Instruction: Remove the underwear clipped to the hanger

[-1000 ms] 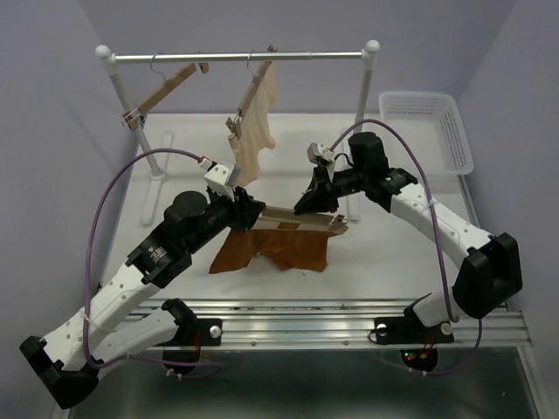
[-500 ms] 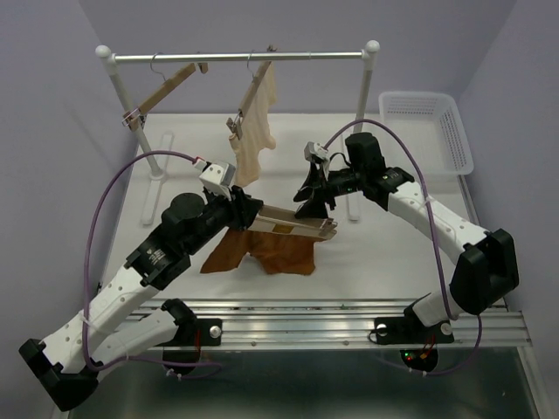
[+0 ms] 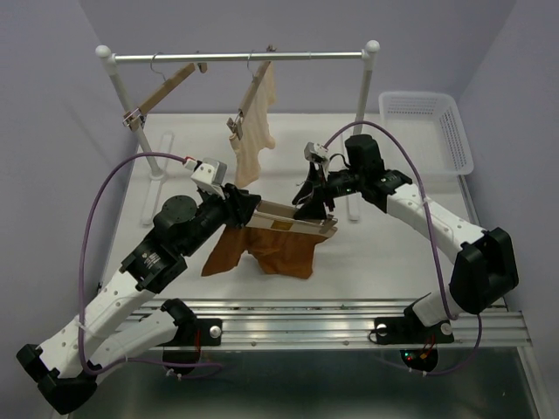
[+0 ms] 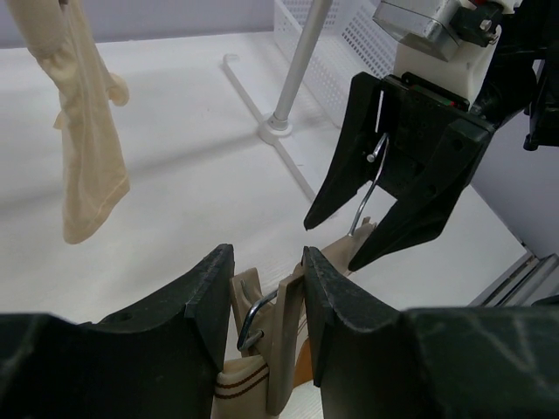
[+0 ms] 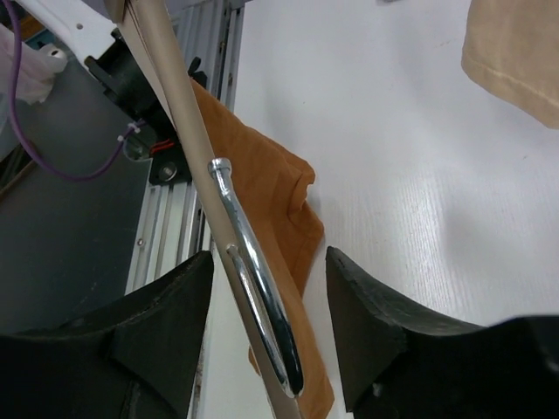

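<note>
- Top view: my left pincer is clamped on the left end of the hanger. It carries the pale wooden bar roughly level above the tabletop, so the underwear, limp rust-brown cloth, drapes free beneath. My right pincer stands apart at the bar's far end, gripping nothing.
- Left wrist: smooth wood and a bent metal clip sit between my left fingers. A striped waistband edge shows under that clip, so I judge the cloth is pinched there. Opposite, my right fingers straddle the thin wire hook without touching it.
- Right wrist: the hook, rounded and glossy, runs up the gap. Soft orange folds hang below the bar. Whether the other clip bites cloth, I cannot tell.
</note>
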Tool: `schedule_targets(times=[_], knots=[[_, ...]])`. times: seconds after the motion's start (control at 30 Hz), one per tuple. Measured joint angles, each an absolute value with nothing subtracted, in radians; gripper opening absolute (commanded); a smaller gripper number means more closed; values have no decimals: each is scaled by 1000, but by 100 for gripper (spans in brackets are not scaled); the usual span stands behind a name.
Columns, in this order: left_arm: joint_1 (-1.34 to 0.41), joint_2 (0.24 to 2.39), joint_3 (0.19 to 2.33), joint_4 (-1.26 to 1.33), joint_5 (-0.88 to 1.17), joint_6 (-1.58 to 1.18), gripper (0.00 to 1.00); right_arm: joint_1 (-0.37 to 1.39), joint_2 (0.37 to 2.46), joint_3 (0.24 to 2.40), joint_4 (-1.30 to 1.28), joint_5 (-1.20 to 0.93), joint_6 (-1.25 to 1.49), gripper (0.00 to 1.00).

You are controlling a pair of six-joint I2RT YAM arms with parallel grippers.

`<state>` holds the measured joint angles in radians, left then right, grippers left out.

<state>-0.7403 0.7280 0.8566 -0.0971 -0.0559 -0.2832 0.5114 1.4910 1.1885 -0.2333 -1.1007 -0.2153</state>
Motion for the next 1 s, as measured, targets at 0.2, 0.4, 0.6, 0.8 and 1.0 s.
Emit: schedule_targets(times=[0.2,0.4,0.6,0.8,1.0], knots=[[-740,729,856,-97,-69,-285,0,511,1490,1126,-127,-1148,-120,23],[-739,727,849,-73,-81,-290,0,513,1490,1113,-90,-1202,-91,1],[-739,727,844,-73,-83,-294,59,514,1476,1114,-120,-1201,-191,1],[-739,735,849,-120,-81,-310,99,517,1486,1285,-433,-1124,-453,1],[-739,745,854,-191,-94,-324,99,518,1674,1684,-872,-1045,-787,1]])
